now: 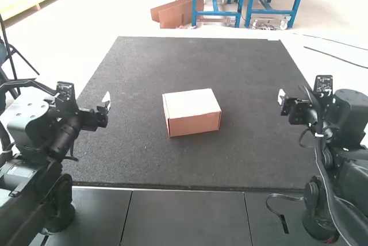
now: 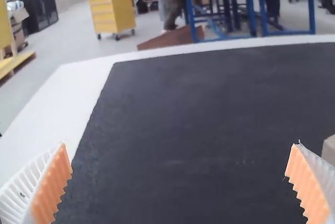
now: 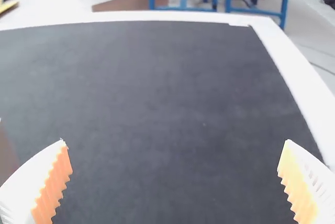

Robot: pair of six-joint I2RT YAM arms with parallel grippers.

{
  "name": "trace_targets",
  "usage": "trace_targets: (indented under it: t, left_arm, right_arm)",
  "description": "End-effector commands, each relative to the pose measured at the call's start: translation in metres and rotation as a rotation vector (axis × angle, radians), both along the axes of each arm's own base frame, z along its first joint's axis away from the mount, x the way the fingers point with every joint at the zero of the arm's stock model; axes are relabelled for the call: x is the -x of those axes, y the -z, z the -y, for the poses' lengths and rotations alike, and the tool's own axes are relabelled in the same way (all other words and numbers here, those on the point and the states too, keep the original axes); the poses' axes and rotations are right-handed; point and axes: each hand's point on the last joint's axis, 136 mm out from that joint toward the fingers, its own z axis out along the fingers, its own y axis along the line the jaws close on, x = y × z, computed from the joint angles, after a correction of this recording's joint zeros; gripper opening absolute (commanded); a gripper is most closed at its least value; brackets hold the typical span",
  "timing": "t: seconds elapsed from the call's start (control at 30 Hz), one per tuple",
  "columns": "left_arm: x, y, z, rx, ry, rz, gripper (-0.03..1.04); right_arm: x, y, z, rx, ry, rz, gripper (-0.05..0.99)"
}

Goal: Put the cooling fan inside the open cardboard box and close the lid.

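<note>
2 arms flank a mat (image 1: 172,62) on the bench (image 1: 86,50), 1 at each side. The box (image 1: 192,120) sits near mid-mat with its lid (image 1: 190,101) down and flat, well apart from both grippers. Its contents are hidden, so whether the fan lies inside cannot be told. At the mat's left edge hangs the left gripper (image 1: 103,111), its fingers (image 2: 49,187) spread wide and holding nothing. Near the mat's right edge hangs the right gripper (image 1: 283,103), its fingers (image 3: 49,182) likewise wide and bare. Step in hand, as judged: with the lid down, the task looks finished or nearly so. Next move, if any: 1 gripper presses the lid to check its seat, or both arms stand clear.
</note>
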Motion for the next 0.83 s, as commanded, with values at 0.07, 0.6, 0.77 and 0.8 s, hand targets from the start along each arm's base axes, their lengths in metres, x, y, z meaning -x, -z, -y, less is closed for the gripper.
trace_targets:
  t: [0.07, 0.6, 0.77, 0.8]
  left_arm:
    - [0.001, -0.001, -0.021, 0.01, -0.084, 0.012, 0.97]
    - [0.0, 0.005, -0.002, -0.029, 0.003, -0.015, 0.97]
    - [0.0, 0.005, -0.002, -0.029, 0.002, -0.013, 0.97]
    - [0.0, 0.005, -0.002, -0.029, 0.002, -0.015, 0.97]
  right_arm:
    - [0.016, -0.008, 0.002, 0.01, 0.01, 0.093, 0.9]
    - [0.032, 0.014, 0.015, 0.043, 0.076, 0.016, 0.91]
    - [0.032, 0.014, 0.012, 0.061, 0.06, 0.019, 0.91]
    - [0.032, 0.014, 0.011, 0.061, 0.057, 0.019, 0.91]
